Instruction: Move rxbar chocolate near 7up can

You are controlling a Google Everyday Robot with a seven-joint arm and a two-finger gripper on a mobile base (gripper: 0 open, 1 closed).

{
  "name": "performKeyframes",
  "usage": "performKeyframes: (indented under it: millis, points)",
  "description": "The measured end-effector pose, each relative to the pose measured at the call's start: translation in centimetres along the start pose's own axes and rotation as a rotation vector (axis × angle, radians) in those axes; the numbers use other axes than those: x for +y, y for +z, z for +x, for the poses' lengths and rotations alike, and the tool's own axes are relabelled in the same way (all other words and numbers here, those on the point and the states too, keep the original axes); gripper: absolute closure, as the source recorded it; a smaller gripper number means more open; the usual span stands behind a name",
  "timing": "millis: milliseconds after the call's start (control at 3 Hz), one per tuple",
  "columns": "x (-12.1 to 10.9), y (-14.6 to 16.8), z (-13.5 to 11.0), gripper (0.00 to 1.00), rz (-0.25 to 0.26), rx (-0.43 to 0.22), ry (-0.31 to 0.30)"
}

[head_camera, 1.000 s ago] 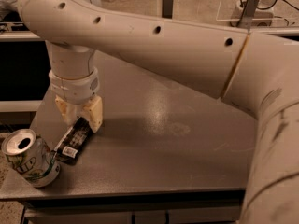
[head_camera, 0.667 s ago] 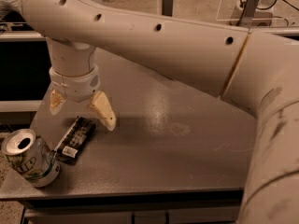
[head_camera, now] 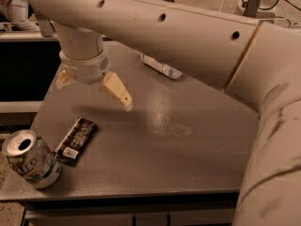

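The rxbar chocolate (head_camera: pixel 76 140) is a flat black foil bar with a white label patch at its near end. It lies on the grey table (head_camera: pixel 178 145) at the front left, its near end right beside the 7up can (head_camera: pixel 29 158). The can stands upright at the table's front left corner, silver top open, white and green sides. My gripper (head_camera: pixel 91 92) hangs above the table, up and behind the bar, apart from it. Its two tan fingers (head_camera: pixel 117 90) are spread wide and hold nothing.
A clear plastic bottle (head_camera: pixel 161 66) lies on its side at the back of the table, partly hidden by my arm (head_camera: pixel 188 36). The table's left edge and front edge run close to the can. A person (head_camera: pixel 14 6) shows at the top left.
The gripper was down on the bar with its fingers close together. It has let go, opened wide and risen up and back. The bar stays lying beside the can.
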State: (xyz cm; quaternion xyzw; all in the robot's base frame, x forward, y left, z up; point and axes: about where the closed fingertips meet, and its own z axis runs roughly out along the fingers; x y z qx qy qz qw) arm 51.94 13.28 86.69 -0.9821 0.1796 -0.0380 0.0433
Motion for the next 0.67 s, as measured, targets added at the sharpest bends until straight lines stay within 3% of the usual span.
performKeyframes:
  millis: [333, 667]
  points:
    - [-0.45, -1.57, 3.32, 0.0, -0.02, 0.131, 0.032]
    - [-0.46, -1.58, 3.32, 0.0, -0.02, 0.131, 0.032]
